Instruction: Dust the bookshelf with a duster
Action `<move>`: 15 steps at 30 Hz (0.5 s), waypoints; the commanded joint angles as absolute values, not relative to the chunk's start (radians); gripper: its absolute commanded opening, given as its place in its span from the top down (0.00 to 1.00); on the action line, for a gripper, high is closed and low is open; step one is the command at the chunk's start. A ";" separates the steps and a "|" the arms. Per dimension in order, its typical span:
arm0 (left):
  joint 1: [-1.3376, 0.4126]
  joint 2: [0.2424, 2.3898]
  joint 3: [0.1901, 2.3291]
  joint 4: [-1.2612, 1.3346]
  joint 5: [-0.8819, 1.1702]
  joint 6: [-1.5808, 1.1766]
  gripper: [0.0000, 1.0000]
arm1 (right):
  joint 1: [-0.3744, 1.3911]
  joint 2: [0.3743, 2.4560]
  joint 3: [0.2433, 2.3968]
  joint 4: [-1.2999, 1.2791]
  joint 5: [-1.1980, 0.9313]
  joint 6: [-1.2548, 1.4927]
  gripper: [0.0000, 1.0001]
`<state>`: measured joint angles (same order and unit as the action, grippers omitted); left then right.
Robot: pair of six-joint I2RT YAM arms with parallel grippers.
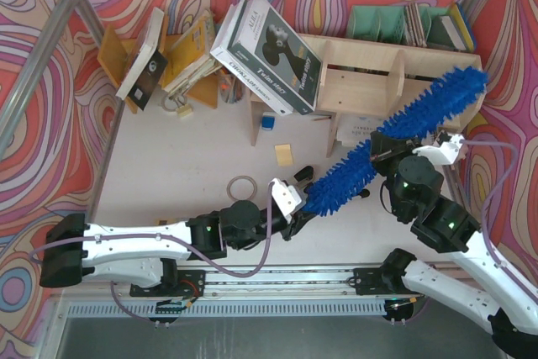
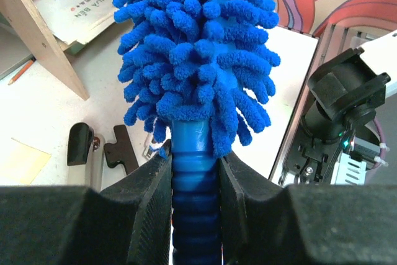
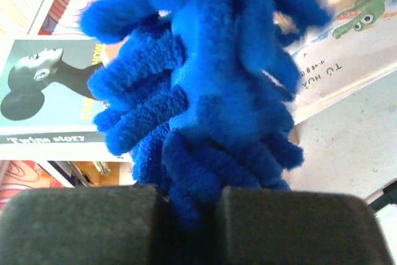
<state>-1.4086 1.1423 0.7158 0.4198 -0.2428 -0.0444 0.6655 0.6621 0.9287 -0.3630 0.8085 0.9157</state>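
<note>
The bright-blue fluffy duster [image 1: 395, 132] lies slantwise above the table, its tip [image 1: 471, 81] at the right end of the pale plywood bookshelf [image 1: 361, 81]. My left gripper [image 1: 296, 203] is shut on its ribbed blue handle [image 2: 193, 172], which is pinched between the black fingers [image 2: 146, 197]. My right gripper [image 1: 380, 153] is shut on the duster's fluffy middle. In the right wrist view chenille strands [image 3: 205, 91] are squeezed into the narrow gap of that gripper [image 3: 189, 209]. The head [image 2: 198, 48] fills the upper middle of the left wrist view.
A large black-and-white book [image 1: 269, 52] leans against the bookshelf's left end. An orange-brown rack of tilted books [image 1: 160, 56] stands at the back left. On the table lie a yellow note [image 1: 284, 154], a ring [image 1: 243, 186], a blue cube [image 1: 267, 122] and black tools [image 2: 80, 144].
</note>
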 commanded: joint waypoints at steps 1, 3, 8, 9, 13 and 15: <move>-1.427 1.130 0.724 0.451 -0.230 -0.031 0.96 | 0.660 0.633 0.896 -0.339 0.864 0.984 1.00; -1.427 1.124 0.719 0.450 -0.269 -0.037 0.88 | 0.660 0.614 0.889 -0.357 0.885 1.024 1.00; -1.427 1.081 0.700 0.428 -0.407 -0.064 0.19 | 0.659 0.602 0.891 -0.427 0.934 1.111 1.00; -1.427 1.068 0.697 0.421 -0.425 -0.061 0.04 | 0.660 0.604 0.898 -0.454 0.941 1.134 1.00; -1.427 0.990 0.677 0.397 -0.494 -0.036 0.02 | 0.660 0.609 0.913 -0.530 0.961 1.219 1.00; -1.427 0.942 0.673 0.373 -0.543 -0.015 0.02 | 0.659 0.605 0.913 -0.553 0.970 1.260 1.00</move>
<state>-1.4258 1.0187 0.7036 0.4004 -0.4232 -0.0479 0.6617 0.6155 0.8909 -0.4854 0.8982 1.1393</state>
